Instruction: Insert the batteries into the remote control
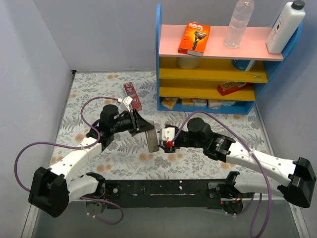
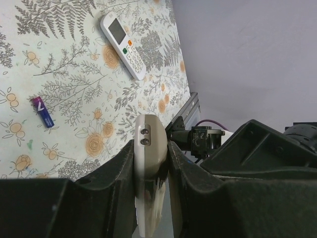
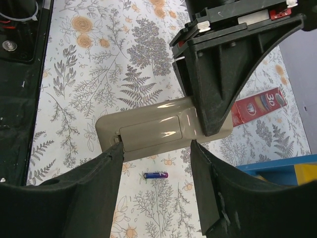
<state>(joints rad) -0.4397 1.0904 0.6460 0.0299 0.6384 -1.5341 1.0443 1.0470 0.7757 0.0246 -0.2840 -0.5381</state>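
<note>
1. two grippers meet over the flowered table (image 1: 99, 94), just ahead of the arm bases.
2. left gripper (image 2: 150, 146): clamped on the beige remote control (image 3: 158, 129), one finger pressed against each broad face near one end. the remote is held up off the table and shows edge-on in the left wrist view.
3. right wrist view: the remote's back faces the camera, with a rectangular cover panel in place on it.
4. right gripper (image 3: 156, 148): fingers spread wide, nothing pinched. the remote's free end sits just ahead of the gap between them. one fingertip is very near the remote's corner; i cannot tell whether it touches.
5. battery (image 3: 156, 175): one slim blue-purple cylinder lying flat on the table under the held remote, clear of both grippers.
6. left wrist view also shows one such cylinder lying on the table. i cannot tell whether it is the same one.
7. white remote (image 2: 124, 44): lying on the table with its screen and buttons up, well apart from that cylinder.
8. red box (image 3: 260, 106): lying on the table near the blue shelf unit (image 1: 159, 59).
9. shelf top, left to right: orange razor pack (image 1: 194, 38), clear bottle (image 1: 239, 24), white bottle (image 1: 285, 27).
</note>
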